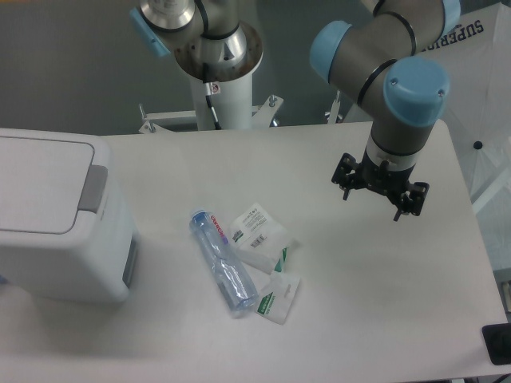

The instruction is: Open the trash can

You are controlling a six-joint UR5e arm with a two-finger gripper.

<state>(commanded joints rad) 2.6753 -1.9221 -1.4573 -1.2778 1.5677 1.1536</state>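
Observation:
The trash can (56,223) is a large white boxy bin at the table's left edge. Its flat lid (40,183) lies shut, with the grey push tab (96,188) on the side facing the table's middle and a grey panel (130,263) lower down. My gripper (381,190) hangs over the right part of the table, far from the bin, pointing down. Its black mount shows below the wrist. The fingers are in view, spread open, and nothing visible is held.
A clear plastic bottle (223,263) lies mid-table, with two white packets (259,231) (278,297) beside it. The arm's base column (217,80) stands at the back edge. A black object (497,345) sits past the table's right front corner.

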